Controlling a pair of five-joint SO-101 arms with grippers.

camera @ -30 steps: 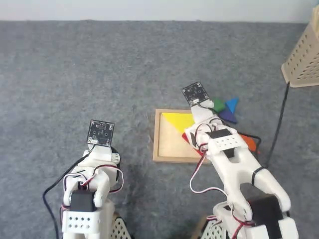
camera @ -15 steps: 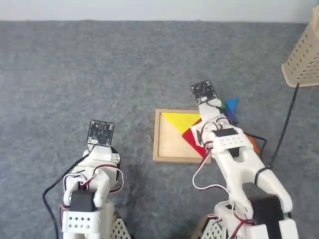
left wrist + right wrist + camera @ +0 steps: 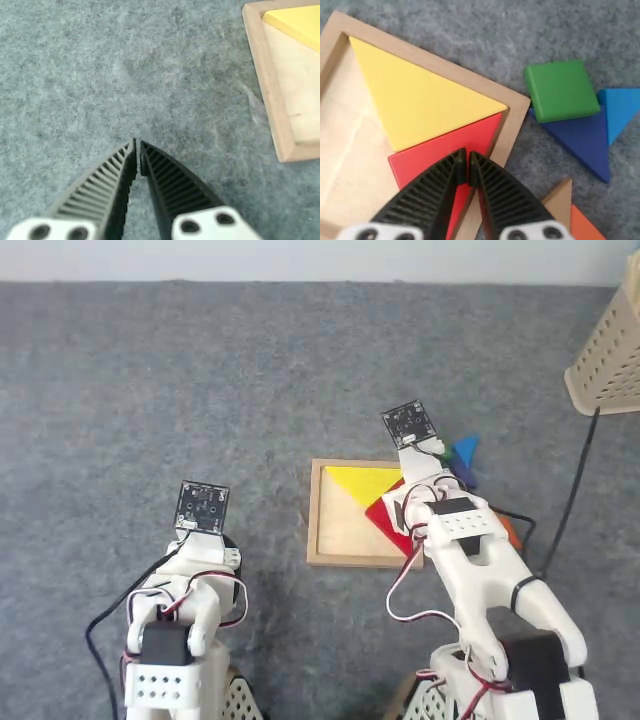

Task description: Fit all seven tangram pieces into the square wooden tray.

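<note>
R gripper (image 3: 466,157): jaws are shut on nothing, tips set over the red triangle (image 3: 475,135); contact can't be judged. The red triangle is seated in the wooden tray (image 3: 445,69), edge to edge w/ the yellow triangle (image 3: 420,95). The green square (image 3: 562,90), dark blue triangle (image 3: 585,137), light blue piece (image 3: 620,107) and orange piece (image 3: 585,227) are seen on the carpet (image 3: 100,60) just outside the tray. L gripper (image 3: 137,145): jaws are shut, empty, over carpet near the tray.
</note>
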